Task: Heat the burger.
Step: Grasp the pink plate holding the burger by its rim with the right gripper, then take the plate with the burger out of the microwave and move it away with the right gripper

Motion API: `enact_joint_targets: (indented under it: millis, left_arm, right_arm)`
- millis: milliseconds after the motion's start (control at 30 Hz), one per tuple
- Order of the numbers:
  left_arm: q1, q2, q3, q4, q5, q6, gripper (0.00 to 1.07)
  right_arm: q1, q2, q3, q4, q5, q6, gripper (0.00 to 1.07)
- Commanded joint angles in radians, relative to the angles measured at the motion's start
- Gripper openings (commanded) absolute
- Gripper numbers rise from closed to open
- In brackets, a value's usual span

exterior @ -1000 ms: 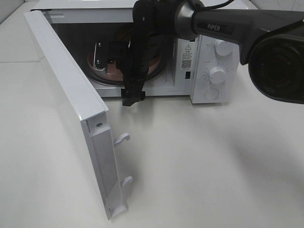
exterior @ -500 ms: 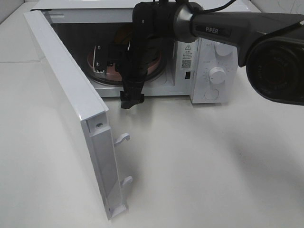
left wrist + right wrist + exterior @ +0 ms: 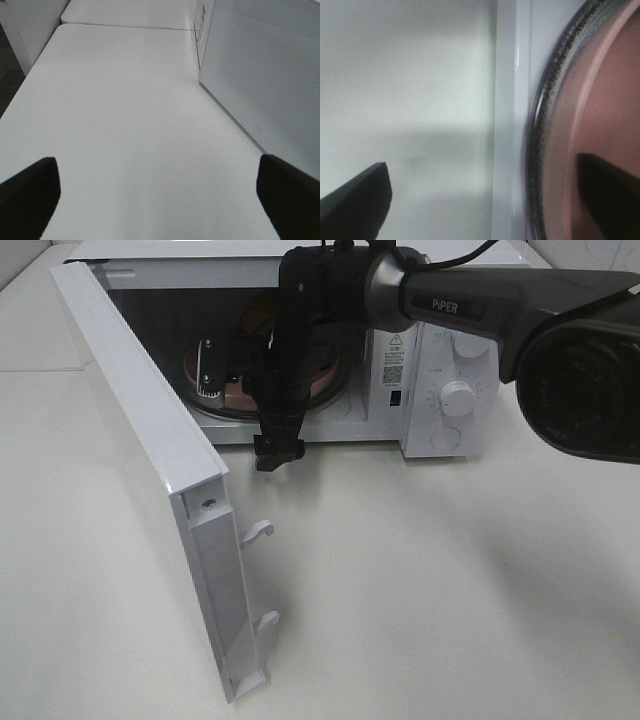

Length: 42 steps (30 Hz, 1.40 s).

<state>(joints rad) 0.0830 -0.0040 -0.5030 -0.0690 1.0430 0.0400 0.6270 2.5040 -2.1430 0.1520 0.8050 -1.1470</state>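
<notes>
Since the earlier frame the right tool [image 3: 222,372] edges slightly left, jaws spread, empty, over the pink round plate [image 3: 325,372] inside the white microwave [image 3: 440,350]. Burger hidden; next: close on the plate's rim.

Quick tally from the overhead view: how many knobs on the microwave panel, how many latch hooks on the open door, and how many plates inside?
Round white knobs on the microwave's control panel: 2
White plastic latch hooks on the open door's edge: 2
Pink round plate on the glass turntable: 1
Total: 5
</notes>
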Motion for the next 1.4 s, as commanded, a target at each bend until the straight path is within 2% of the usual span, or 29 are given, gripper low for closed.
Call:
enact_joint_targets:
  millis: [33, 433, 600, 667, 700, 767, 800, 833, 867, 900, 933, 1400]
  left_arm:
    - [-0.005, -0.004, 0.003, -0.002, -0.007, -0.008, 1.00]
    - [-0.005, -0.004, 0.003, -0.002, -0.007, -0.008, 1.00]
    - [-0.005, -0.004, 0.003, -0.002, -0.007, -0.008, 1.00]
    - [-0.005, -0.004, 0.003, -0.002, -0.007, -0.008, 1.00]
    - [-0.005, -0.004, 0.003, -0.002, -0.007, -0.008, 1.00]
    - [-0.005, -0.004, 0.003, -0.002, -0.007, -0.008, 1.00]
    - [-0.005, -0.004, 0.003, -0.002, -0.007, -0.008, 1.00]
    - [-0.005, -0.004, 0.003, -0.002, -0.007, -0.008, 1.00]
    - [-0.005, -0.004, 0.003, -0.002, -0.007, -0.008, 1.00]
    - [-0.005, -0.004, 0.003, -0.002, -0.007, -0.008, 1.00]
    - [-0.005, -0.004, 0.003, -0.002, -0.007, -0.008, 1.00]
    - [-0.005, -0.004, 0.003, -0.002, -0.007, -0.008, 1.00]
  right_arm:
    - [0.000, 0.021, -0.002, 0.010, 0.011, -0.007, 0.97]
    - [0.000, 0.021, -0.002, 0.012, 0.013, -0.007, 0.94]
    - [-0.002, 0.021, -0.002, 0.010, 0.020, -0.007, 0.84]
    - [-0.002, 0.021, -0.002, 0.009, 0.032, -0.016, 0.66]
    - [-0.002, 0.021, -0.002, 0.009, 0.032, -0.016, 0.66]
    - [-0.002, 0.021, -0.002, 0.009, 0.037, -0.015, 0.32]
    - [-0.002, 0.021, -0.002, 0.009, 0.037, -0.015, 0.32]
    - [-0.002, 0.021, -0.002, 0.009, 0.038, -0.012, 0.22]
    - [-0.002, 0.021, -0.002, 0.009, 0.038, -0.012, 0.22]
    - [-0.002, 0.020, -0.002, 0.009, 0.047, -0.005, 0.04]
    - [-0.002, 0.019, -0.002, 0.010, 0.058, 0.000, 0.00]
    - [-0.002, -0.040, 0.001, 0.017, 0.199, -0.021, 0.00]
